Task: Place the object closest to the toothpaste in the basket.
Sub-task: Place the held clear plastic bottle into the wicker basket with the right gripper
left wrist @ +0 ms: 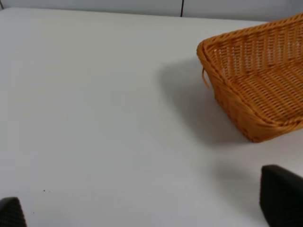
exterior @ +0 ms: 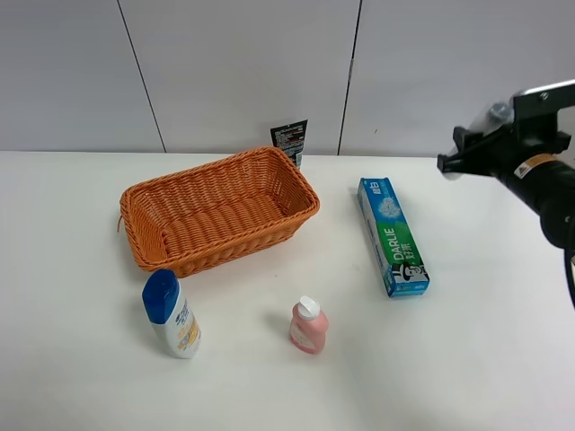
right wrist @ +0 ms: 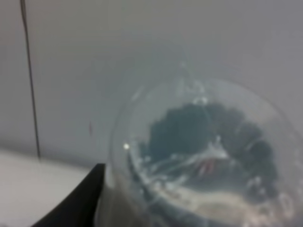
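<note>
The green-and-white toothpaste box (exterior: 393, 235) lies flat on the white table, right of the orange wicker basket (exterior: 135, 202). The basket holds nothing and also shows in the left wrist view (left wrist: 208, 52). My right gripper (exterior: 469, 154) is raised at the far right, above and right of the toothpaste. It is shut on a clear plastic container (exterior: 497, 112), which fills the right wrist view (right wrist: 199, 156). One dark finger (right wrist: 80, 201) shows beside the container. My left gripper (left wrist: 142, 213) is open and empty over bare table left of the basket. It is out of the exterior view.
A small pink bottle with a white cap (exterior: 308, 326) stands in front of the basket. A white bottle with a blue cap (exterior: 171, 314) stands at the front left. A black packet (exterior: 289, 139) stands behind the basket against the wall.
</note>
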Tool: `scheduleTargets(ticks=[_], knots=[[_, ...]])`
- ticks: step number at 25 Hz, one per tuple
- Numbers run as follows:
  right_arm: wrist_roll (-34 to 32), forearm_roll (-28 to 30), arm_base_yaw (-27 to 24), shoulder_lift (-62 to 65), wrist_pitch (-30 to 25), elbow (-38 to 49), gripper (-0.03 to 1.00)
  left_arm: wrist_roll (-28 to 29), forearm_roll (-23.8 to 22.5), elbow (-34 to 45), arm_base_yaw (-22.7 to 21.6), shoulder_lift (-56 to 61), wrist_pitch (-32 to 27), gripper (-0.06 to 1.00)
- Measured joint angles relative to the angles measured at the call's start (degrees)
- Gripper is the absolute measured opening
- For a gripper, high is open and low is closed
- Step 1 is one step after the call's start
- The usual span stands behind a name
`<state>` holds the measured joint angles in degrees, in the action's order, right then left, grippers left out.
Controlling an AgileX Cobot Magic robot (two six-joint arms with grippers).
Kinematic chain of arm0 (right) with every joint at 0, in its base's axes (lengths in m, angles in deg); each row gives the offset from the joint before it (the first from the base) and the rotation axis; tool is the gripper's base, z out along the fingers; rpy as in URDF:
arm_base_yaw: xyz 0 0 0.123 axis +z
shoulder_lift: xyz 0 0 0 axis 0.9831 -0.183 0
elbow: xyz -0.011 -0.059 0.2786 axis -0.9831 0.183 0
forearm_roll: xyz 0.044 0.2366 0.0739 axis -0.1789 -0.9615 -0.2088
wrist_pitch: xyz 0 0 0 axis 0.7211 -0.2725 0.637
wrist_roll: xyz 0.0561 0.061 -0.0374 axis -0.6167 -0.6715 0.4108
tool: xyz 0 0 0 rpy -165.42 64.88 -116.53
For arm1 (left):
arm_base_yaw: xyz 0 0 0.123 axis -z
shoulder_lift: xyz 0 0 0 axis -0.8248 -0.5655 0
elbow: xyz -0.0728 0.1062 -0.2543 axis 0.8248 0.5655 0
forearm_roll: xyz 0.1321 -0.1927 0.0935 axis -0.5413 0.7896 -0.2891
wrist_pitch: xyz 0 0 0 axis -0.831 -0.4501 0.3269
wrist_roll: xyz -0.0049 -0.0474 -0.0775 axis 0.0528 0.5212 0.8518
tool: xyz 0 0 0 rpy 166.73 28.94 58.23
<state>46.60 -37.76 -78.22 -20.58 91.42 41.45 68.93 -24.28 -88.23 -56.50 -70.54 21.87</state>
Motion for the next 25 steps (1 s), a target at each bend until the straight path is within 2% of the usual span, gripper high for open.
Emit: scheduleTargets(ticks=[2, 6, 11, 14, 17, 22, 25], knots=[[-3.22, 1.5, 2.61, 3.01, -4.06, -3.25, 0.44, 0.0, 0.0, 0.0, 0.0, 0.0, 0.0, 0.99], [-7.2, 2.86, 12.18, 3.65, -13.98, -12.32, 0.44, 0.0, 0.0, 0.0, 0.0, 0.0, 0.0, 0.99], [-8.35, 3.17, 24.73, -3.22, -16.09, -24.08, 0.44, 0.0, 0.0, 0.0, 0.0, 0.0, 0.0, 0.99], [-9.01, 3.23, 29.69, -9.41, -16.99, -29.44, 0.44, 0.0, 0.0, 0.0, 0.0, 0.0, 0.0, 0.99], [-9.01, 3.23, 31.94, -15.59, -19.44, -32.05, 0.44, 0.0, 0.0, 0.0, 0.0, 0.0, 0.0, 0.99], [-8.34, 3.18, 32.7, -21.17, -25.29, -32.56, 0.44, 0.0, -0.05, 0.0, 0.0, 0.0, 0.0, 0.99], [-8.3, 3.18, 32.71, -21.39, -25.01, -32.68, 0.44, 0.0, -0.05, 0.0, 0.0, 0.0, 0.0, 0.99]])
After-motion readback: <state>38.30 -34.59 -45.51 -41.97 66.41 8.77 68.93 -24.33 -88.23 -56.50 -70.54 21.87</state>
